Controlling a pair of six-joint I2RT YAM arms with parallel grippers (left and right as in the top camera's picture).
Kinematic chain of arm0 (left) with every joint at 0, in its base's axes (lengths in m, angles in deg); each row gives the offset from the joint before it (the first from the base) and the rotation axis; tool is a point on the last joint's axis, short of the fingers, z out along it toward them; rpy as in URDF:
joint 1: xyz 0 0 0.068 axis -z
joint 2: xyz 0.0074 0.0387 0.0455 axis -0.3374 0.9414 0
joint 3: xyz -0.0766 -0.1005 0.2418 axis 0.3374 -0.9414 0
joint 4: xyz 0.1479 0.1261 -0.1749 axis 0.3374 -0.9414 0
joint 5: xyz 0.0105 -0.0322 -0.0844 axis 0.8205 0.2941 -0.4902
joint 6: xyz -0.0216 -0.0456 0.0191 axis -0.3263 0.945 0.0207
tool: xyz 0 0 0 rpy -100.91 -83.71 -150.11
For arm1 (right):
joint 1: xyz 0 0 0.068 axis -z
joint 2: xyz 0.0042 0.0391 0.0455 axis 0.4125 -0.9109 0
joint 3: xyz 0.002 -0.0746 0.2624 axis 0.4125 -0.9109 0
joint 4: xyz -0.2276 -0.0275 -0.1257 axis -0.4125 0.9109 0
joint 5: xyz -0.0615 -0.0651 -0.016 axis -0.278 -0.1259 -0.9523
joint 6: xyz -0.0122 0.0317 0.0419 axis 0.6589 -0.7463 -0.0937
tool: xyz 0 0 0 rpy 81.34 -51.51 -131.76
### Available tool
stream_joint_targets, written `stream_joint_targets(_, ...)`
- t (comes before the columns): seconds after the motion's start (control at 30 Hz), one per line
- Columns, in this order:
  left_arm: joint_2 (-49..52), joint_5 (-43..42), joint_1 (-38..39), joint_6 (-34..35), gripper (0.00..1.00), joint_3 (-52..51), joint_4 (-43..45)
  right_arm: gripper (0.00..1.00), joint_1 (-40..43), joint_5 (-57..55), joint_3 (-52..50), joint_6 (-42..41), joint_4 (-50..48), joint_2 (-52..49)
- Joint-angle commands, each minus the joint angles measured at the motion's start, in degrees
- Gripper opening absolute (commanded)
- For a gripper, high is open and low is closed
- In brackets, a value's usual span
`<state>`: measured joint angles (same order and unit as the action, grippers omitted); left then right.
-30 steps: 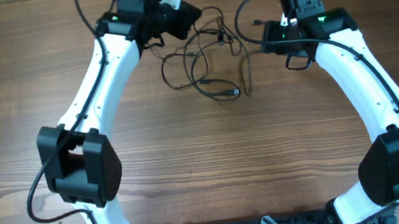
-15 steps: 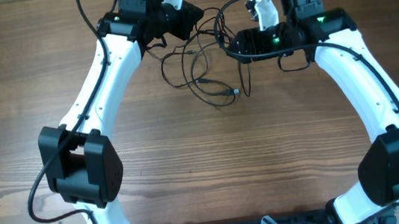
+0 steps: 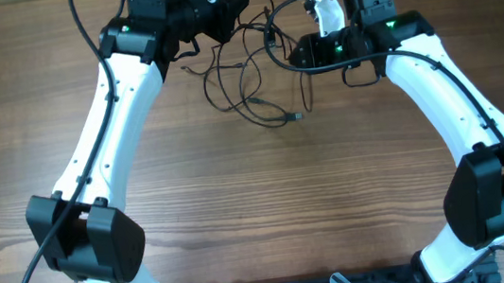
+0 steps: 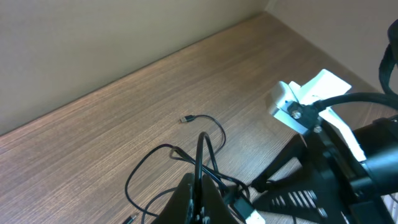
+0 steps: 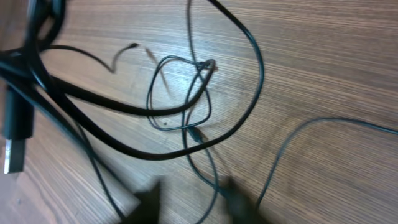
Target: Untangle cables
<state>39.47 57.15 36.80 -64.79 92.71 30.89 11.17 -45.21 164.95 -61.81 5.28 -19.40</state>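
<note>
Two pincers: left pincer (image 3: 239, 10) and right pincer (image 3: 285, 50) both reach over the far part of the wooden table (image 3: 240, 200), close to each other, with the wire tangle between and below them in the overhead view.
Left pincer, state: clenched on the cables (image 3: 246, 73). In the left wrist view, black strands rise straight out of the closed tips (image 4: 199, 196).
Right pincer, state: released. In the right wrist view its two blurred tips (image 5: 189, 199) stand apart at the lower edge, and one thin strand runs through the gap. Whether that strand touches either finger cannot be told.
Cables near the left pincer: loose loops (image 4: 208, 134) spread on the table just ahead of the tips, and a small plug end (image 4: 186, 119) lies farther ahead, apart from the loops.
Cables near the right pincer: a small knotted loop (image 5: 200, 68) lies ahead of the tips, crossed by thicker black strands that come in from the side of the view.
Free end: a silver-tipped plug (image 3: 295, 117) rests flat on the table, nearer the robot's base than either pincer and untouched by both.
</note>
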Motion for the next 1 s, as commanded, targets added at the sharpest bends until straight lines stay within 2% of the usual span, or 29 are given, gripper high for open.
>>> stream_joint_targets(0.0,-2.38,0.55,-0.33,0.28,0.04,1.01,0.22,0.05,-0.13,-7.3,-0.04,-5.46,-0.37,-1.73)
stream_joint_targets(0.17,-3.21,3.1,-0.52,0.26,0.04,1.01,-0.02,0.04,-0.09,-21.59,-0.04,-12.35,-0.44,-2.82)
stream_joint_targets(0.27,-4.37,4.2,-1.18,0.0,0.04,1.01,-0.44,0.05,0.02,-24.79,-0.04,-12.37,-0.59,-3.5)
stream_joint_targets(0.53,-6.69,4.15,-5.03,-0.37,0.04,1.01,-1.79,0.04,0.02,-23.58,-0.04,-10.86,-0.81,-4.33)
stream_joint_targets(0.6,-6.8,4.15,-5.4,-0.44,0.04,1.01,-2.8,0.09,0.02,-22.27,-0.04,-10.36,-0.79,-4.33)
stream_joint_targets(0.67,-6.8,4.2,-5.49,-1.46,0.04,1.01,-3.56,0.05,0.02,-20.13,-0.04,-9.79,-0.83,-4.33)
stream_joint_targets(0.8,-6.8,4.15,-5.46,-1.42,0.04,1.01,-3.69,0.05,0.02,-14.1,-0.04,-7.43,-1.25,-4.31)
stream_joint_targets(0.9,-6.56,4.13,-5.46,-1.42,0.1,1.01,-4.33,0.05,0.02,-11.02,-0.04,-7.26,-2.47,-4.22)
stream_joint_targets(0.97,-6.25,4.13,-5.46,-1.42,0.19,1.01,-5.31,0.05,0.02,-10.23,-0.04,-7.26,-3.21,-3.74)
